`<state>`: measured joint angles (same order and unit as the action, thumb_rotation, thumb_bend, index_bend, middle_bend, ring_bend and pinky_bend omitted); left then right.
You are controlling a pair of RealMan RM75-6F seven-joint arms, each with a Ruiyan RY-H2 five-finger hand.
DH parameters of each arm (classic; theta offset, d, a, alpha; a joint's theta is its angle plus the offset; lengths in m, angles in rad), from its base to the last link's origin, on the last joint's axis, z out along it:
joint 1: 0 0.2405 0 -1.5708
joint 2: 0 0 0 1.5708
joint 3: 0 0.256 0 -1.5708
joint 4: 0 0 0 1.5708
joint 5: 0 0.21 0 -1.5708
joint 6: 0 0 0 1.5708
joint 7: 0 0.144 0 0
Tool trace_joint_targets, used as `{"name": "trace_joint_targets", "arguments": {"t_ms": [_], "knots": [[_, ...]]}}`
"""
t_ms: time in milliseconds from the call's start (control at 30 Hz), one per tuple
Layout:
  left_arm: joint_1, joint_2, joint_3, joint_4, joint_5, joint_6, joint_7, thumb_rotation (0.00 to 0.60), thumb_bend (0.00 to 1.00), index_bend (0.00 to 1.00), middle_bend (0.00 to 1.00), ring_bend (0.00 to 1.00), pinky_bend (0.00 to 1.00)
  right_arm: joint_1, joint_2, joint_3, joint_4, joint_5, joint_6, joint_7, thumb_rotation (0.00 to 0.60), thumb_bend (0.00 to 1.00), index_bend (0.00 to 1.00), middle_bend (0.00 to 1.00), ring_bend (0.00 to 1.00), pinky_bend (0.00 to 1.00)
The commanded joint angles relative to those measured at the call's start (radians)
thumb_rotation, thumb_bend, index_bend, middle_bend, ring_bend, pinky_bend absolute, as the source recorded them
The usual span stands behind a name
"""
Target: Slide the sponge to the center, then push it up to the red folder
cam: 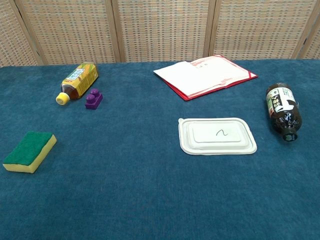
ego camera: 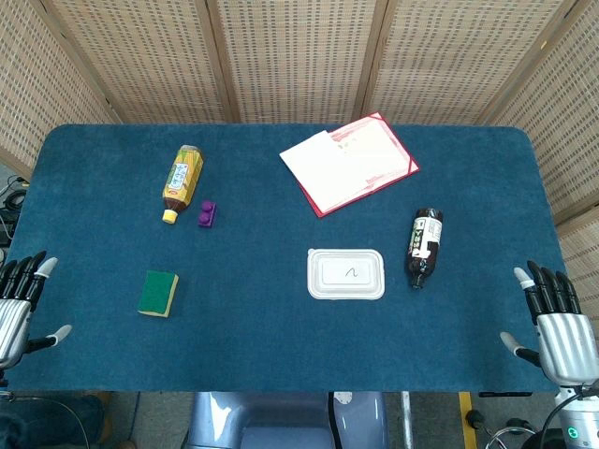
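A green-topped yellow sponge lies flat on the blue table at the front left. The red folder lies open at the back, right of centre, with white pages on it. My left hand hovers at the table's left front corner, fingers spread and empty, well left of the sponge. My right hand is at the right front corner, fingers spread, holding nothing. Neither hand shows in the chest view.
A yellow tea bottle lies at the back left with a purple block beside it. A white lidded tray sits right of centre. A dark bottle lies further right.
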<state>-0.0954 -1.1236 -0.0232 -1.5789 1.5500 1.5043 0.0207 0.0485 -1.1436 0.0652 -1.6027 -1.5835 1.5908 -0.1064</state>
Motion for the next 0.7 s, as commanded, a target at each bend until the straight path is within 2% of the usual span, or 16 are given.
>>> {"name": "trace_joint_targets", "arguments": {"t_ms": [33,200,300,367,433,567,700], "knots": [[-0.002,-0.002,0.001,0.002,-0.001,-0.005,0.002,0.6,0.0,0.0,0.0,0.0,0.0,-0.001,0.001,0.0,0.001,0.002,-0.001,0.002,0.6,0.0,0.0,0.0,0.0,0.0],[-0.015,-0.01,0.004,0.013,-0.008,-0.037,0.009,0.6,0.0,0.0,0.0,0.0,0.0,-0.001,0.003,0.003,0.003,0.013,-0.008,0.009,0.6,0.0,0.0,0.0,0.0,0.0],[-0.053,-0.027,0.002,0.041,-0.023,-0.111,0.003,0.6,0.0,0.0,0.0,0.0,0.0,0.0,0.004,0.004,-0.001,0.016,-0.01,0.012,0.6,0.0,0.0,0.0,0.0,0.0],[-0.121,-0.056,0.004,0.092,-0.012,-0.222,-0.026,0.6,0.0,0.0,0.0,0.0,0.0,0.001,0.001,0.006,0.001,0.019,-0.012,0.003,0.6,0.0,0.0,0.0,0.0,0.0],[-0.161,-0.081,0.007,0.146,0.008,-0.273,-0.062,0.6,0.0,0.0,0.0,0.0,0.0,0.002,-0.002,0.007,0.002,0.026,-0.017,-0.003,0.6,0.0,0.0,0.0,0.0,0.0],[-0.219,-0.126,0.019,0.234,0.046,-0.339,-0.125,0.6,0.0,0.0,0.0,0.0,0.0,0.003,-0.007,0.008,0.002,0.036,-0.025,-0.014,0.6,0.0,0.0,0.0,0.0,0.0],[-0.283,-0.199,0.044,0.376,0.101,-0.395,-0.177,0.6,0.0,0.0,0.0,0.0,0.0,0.006,-0.017,0.009,0.003,0.048,-0.038,-0.038,0.6,0.0,0.0,0.0,0.0,0.0]]}}
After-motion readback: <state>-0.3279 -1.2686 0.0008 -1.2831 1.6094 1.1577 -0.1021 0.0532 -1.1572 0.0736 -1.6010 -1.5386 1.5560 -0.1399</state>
